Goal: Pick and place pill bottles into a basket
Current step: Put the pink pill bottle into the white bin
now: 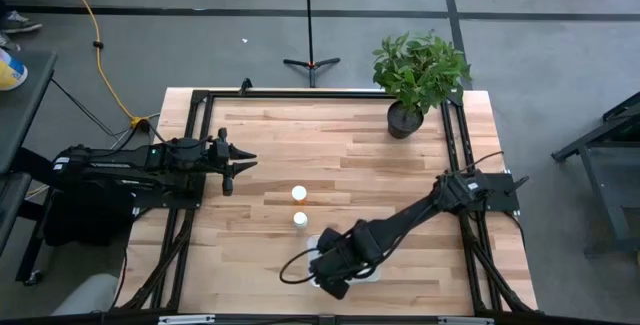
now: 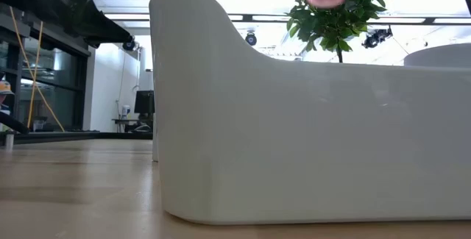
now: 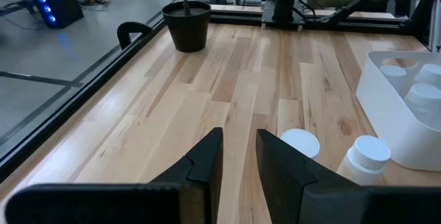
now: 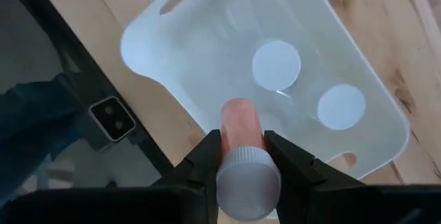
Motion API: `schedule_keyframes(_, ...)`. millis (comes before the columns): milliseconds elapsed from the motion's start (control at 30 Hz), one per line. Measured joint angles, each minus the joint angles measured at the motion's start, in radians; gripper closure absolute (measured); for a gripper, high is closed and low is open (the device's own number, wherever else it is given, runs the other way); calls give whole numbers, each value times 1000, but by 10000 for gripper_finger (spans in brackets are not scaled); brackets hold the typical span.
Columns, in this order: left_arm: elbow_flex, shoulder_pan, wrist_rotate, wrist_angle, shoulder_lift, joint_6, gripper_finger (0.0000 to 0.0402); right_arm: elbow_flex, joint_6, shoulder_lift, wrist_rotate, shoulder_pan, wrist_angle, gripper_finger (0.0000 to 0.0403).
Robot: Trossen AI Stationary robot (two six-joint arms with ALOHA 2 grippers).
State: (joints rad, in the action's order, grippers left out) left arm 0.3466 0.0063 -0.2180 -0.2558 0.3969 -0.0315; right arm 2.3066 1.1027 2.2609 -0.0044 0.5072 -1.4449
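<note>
Pale wood-plank table [image 1: 340,155] under me, grey concrete floor around it. My right gripper [image 4: 242,156] is closed on the orange-tinged pill bottle with the white ribbed cap [image 4: 242,151], hanging above the shallow translucent white plastic basket [image 4: 172,52] near the table's front edge. Two white-capped bottles [image 4: 276,65] already sit inside. Risk: the bottle hangs toward one end of the basket, so an early release could clip the rim or knock the two inside. Two more white-capped bottles [image 1: 299,194] stand on the table beside the basket. My left gripper [image 3: 238,156] waits at the left side, fingers slightly apart, empty. Green leafy plant in a black pot [image 1: 404,120] at the far corner.
</note>
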Motion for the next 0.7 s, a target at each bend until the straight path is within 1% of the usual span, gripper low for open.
schedule_keyframes(467,0,0,0,1,0,-3,277,0,-38,165,-78,-18,-6,315)
schedule_keyframes(700,0,0,0,25,0,-5,277,0,-48,196,-74,-43,-5,303)
